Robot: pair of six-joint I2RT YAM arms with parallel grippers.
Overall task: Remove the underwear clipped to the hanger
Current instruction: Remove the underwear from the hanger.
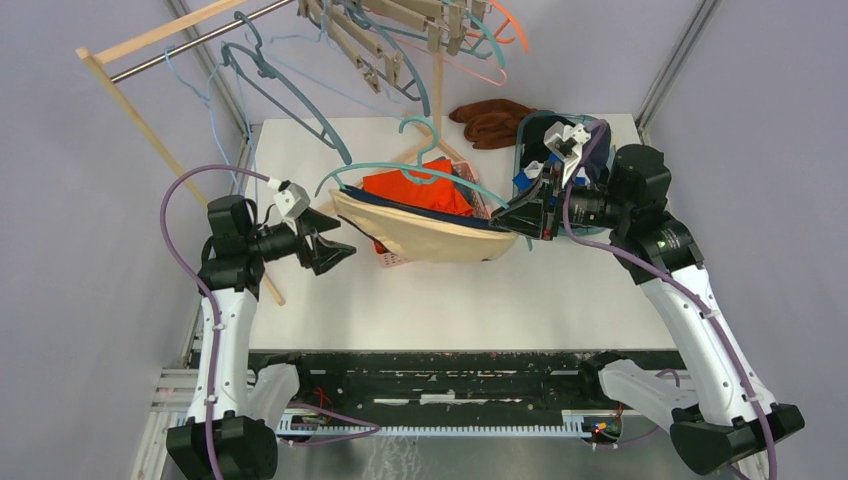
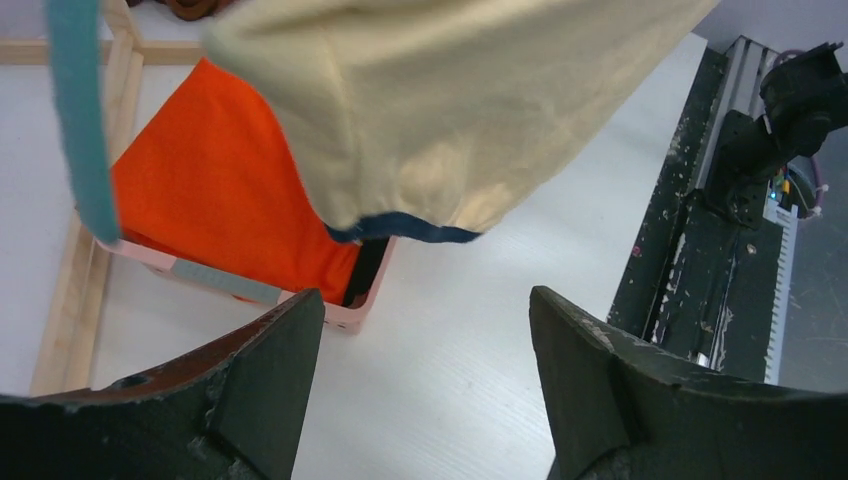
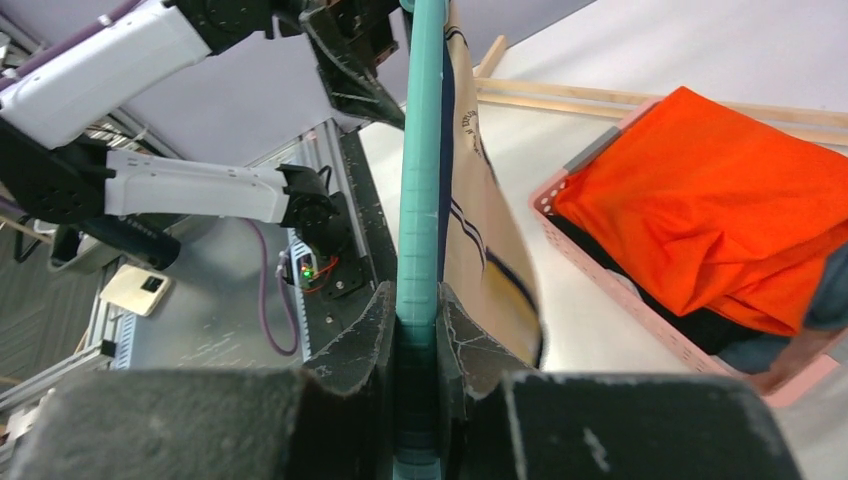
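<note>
A teal hanger point(image 1: 430, 165) is held level above the table, with my right gripper point(image 1: 505, 222) shut on its right end. Beige underwear point(image 1: 430, 238) with navy trim hangs from the hanger's bar. The right wrist view shows the hanger bar point(image 3: 420, 180) pinched between the jaws of the right gripper point(image 3: 418, 320), with the underwear point(image 3: 480, 230) beside it. My left gripper point(image 1: 345, 252) is open just left of the underwear's left end. In the left wrist view the underwear point(image 2: 450, 110) hangs above and ahead of the left gripper point(image 2: 425, 330), whose jaws hold nothing, and the hanger point(image 2: 80, 120) shows at the left.
A pink basket point(image 1: 392, 260) holding a large orange garment point(image 1: 415, 190) stands on the table under the hanger. A brown cloth point(image 1: 490, 122) lies at the back, and a teal bin point(image 1: 525, 150) sits behind the right arm. A wooden rack point(image 1: 170, 150) with several hangers point(image 1: 290, 90) rises at the back left.
</note>
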